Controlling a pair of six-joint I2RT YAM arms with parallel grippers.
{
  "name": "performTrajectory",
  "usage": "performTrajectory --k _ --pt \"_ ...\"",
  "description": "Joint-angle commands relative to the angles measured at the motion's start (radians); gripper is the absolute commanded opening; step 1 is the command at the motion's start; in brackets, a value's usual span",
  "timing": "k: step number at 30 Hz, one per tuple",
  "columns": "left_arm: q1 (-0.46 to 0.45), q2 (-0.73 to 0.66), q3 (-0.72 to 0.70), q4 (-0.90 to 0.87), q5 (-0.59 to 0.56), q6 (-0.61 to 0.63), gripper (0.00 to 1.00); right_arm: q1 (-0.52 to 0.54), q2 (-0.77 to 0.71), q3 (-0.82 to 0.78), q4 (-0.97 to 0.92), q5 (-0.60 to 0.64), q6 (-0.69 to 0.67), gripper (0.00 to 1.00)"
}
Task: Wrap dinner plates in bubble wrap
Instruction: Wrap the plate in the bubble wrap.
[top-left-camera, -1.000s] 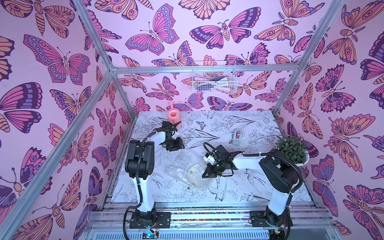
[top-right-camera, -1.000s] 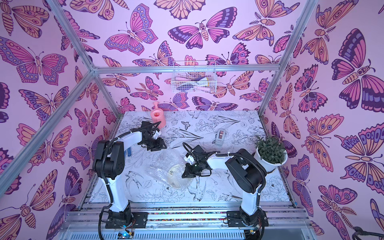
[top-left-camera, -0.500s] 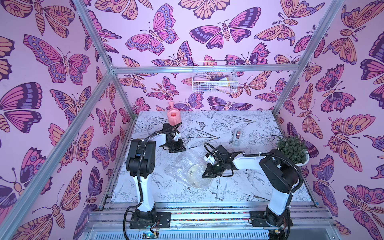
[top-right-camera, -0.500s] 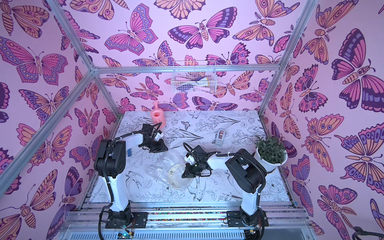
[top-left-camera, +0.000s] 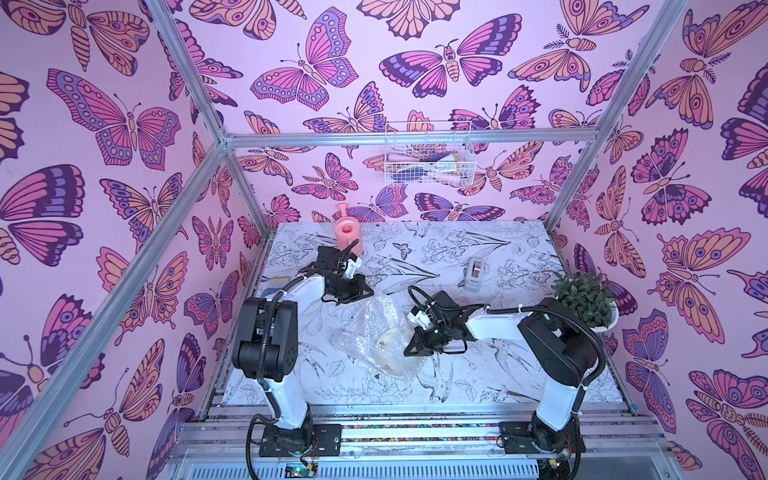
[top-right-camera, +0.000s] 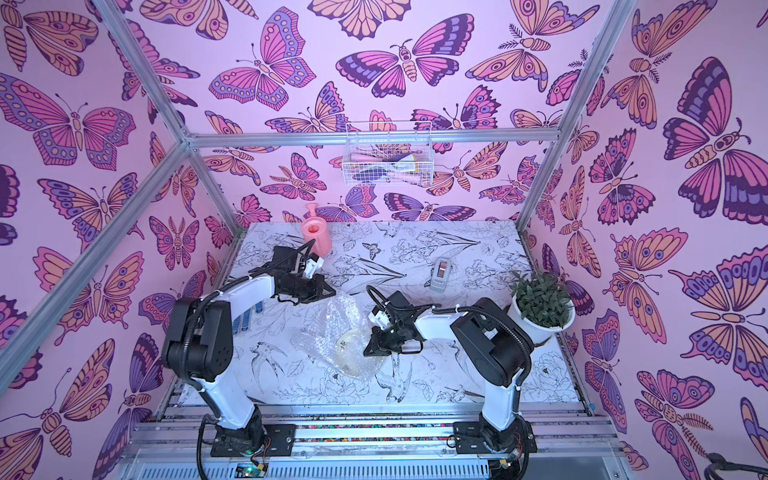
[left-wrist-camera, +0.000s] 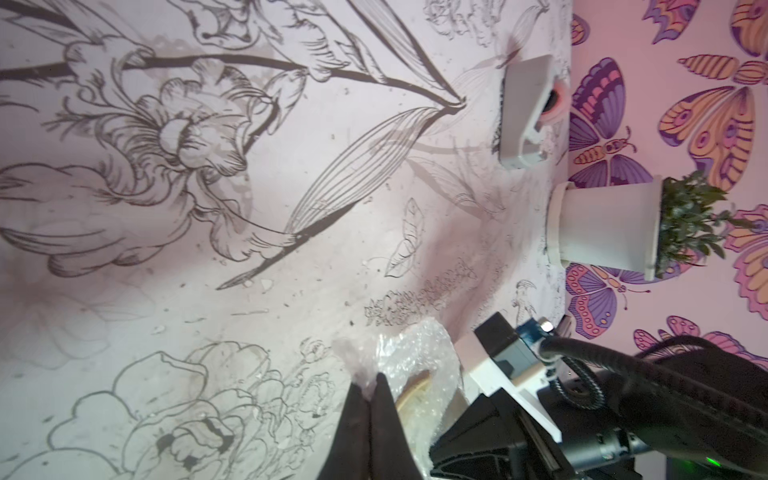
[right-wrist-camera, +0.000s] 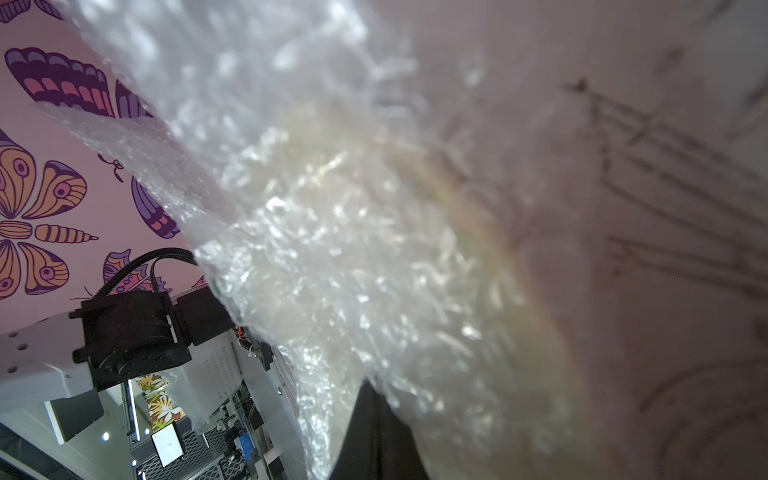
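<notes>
The left tool (top-left-camera: 368, 294) was pinched shut on the far corner of the bubble wrap (top-left-camera: 363, 332), which sloped from it down over the plate (top-left-camera: 392, 351). The right tool (top-left-camera: 409, 352), jaws together, sat against the plate's right rim, touching the wrap; whether it gripped anything could not be told. Just behind the left tool stood a pink watering can (top-left-camera: 347, 232). Beyond the right tool were a grey tape dispenser (top-left-camera: 473, 272), then a potted plant (top-left-camera: 586, 295) at the bench (top-left-camera: 457, 382) edge. Open bench lay toward the arm bases.
</notes>
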Motion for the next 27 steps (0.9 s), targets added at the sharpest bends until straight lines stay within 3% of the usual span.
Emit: performTrajectory --k 1,9,21,27 --pt "-0.007 -0.075 -0.052 0.087 0.089 -0.051 0.0 -0.008 0.037 -0.042 -0.102 0.112 0.011 0.0" --pt "-0.109 -0.217 -0.226 0.252 0.119 -0.251 0.0 -0.008 0.043 -0.044 -0.09 0.111 0.018 0.0" --pt "-0.341 -0.271 -0.474 0.52 0.008 -0.554 0.0 -0.007 0.046 -0.05 -0.071 0.113 0.033 0.0" --pt "-0.404 -0.253 -0.588 0.585 0.015 -0.595 0.0 -0.007 0.048 -0.051 -0.062 0.114 0.039 0.0"
